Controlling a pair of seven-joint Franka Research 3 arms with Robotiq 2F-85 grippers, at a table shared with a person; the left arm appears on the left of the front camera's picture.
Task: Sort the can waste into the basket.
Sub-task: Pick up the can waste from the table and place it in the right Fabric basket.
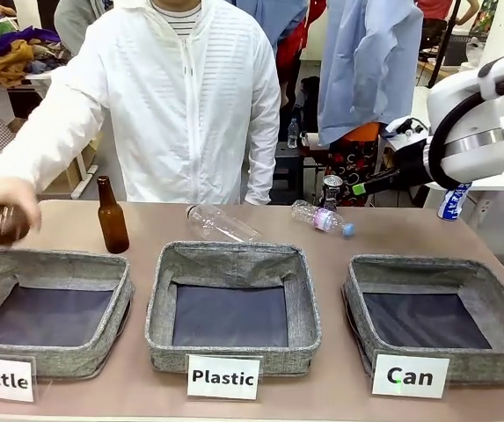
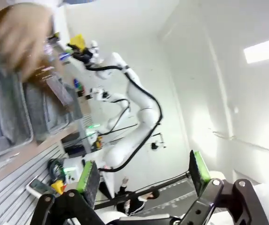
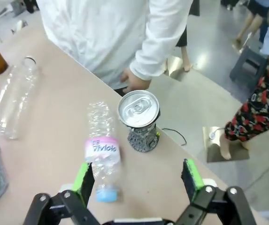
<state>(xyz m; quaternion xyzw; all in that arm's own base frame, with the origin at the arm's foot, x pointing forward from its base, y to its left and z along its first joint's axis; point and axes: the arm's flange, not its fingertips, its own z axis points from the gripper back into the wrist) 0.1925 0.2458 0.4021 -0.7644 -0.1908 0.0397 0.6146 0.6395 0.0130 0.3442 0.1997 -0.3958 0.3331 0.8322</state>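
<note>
At the table's (image 1: pixel 155 230) left edge the person's hand (image 1: pixel 2 211) is motion-blurred around a brown bottle (image 1: pixel 7 227). The Bottle card (image 1: pixel 1 378) and the Can basket (image 1: pixel 489 365) run off the picture's sides. The right arm (image 1: pixel 471 114) covers the blue-and-white can's (image 1: pixel 453 204) top.

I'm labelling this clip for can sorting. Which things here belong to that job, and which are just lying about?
Job: dark can, standing at the table's far edge; Can basket; right gripper, open.
Lying about: clear plastic bottle; pink-labelled plastic bottle; brown glass bottle; Plastic basket; Bottle basket.
</note>
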